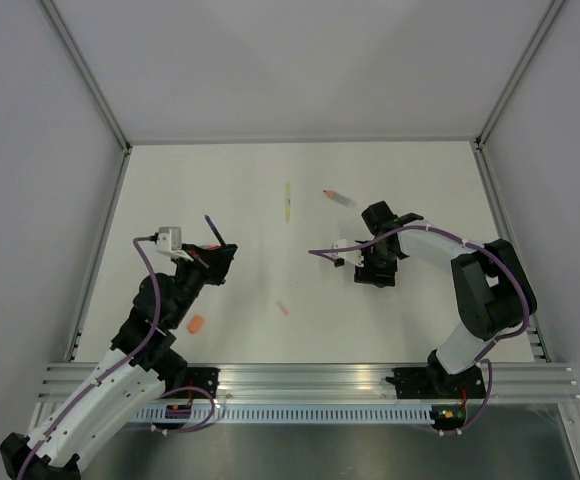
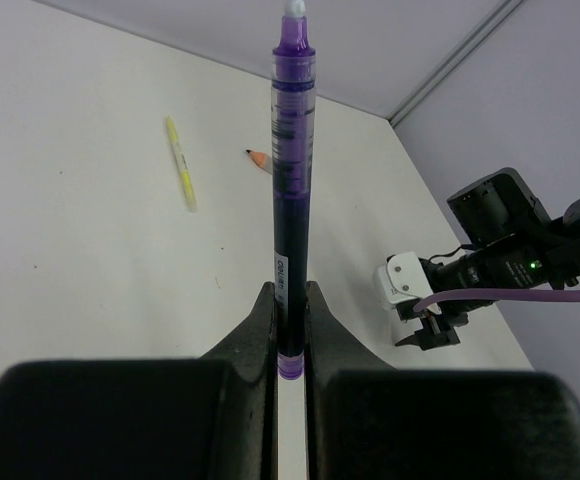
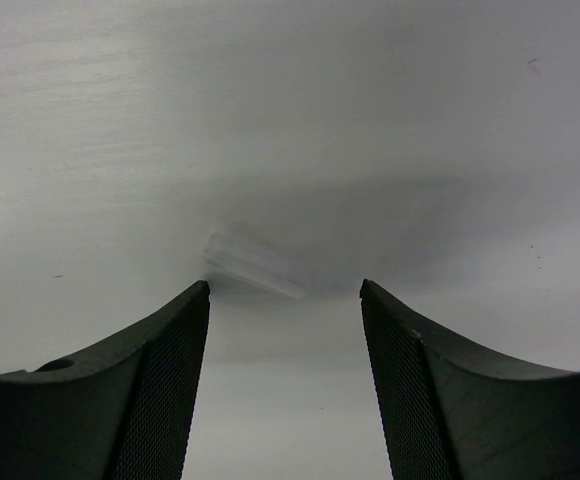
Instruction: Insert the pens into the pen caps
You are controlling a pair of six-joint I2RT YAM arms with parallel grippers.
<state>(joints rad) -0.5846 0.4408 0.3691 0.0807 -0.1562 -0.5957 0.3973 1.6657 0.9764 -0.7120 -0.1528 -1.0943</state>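
The white worktop (image 1: 220, 180) carries a yellow pen (image 1: 288, 200) lying lengthwise in its far half. Near it to the right lies a slanted grey pen (image 1: 338, 197), its orange tip toward the yellow one. An orange pen cap (image 1: 195, 324) lies at the near left. A short pink piece (image 1: 283, 309) lies near the middle. The right wrist view shows a pale translucent tube (image 3: 255, 263) on its side.

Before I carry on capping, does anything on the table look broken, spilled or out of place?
Nothing stands out. The purple pen sits straight in the shut left gripper; the open right gripper hovers over a small pale tube.
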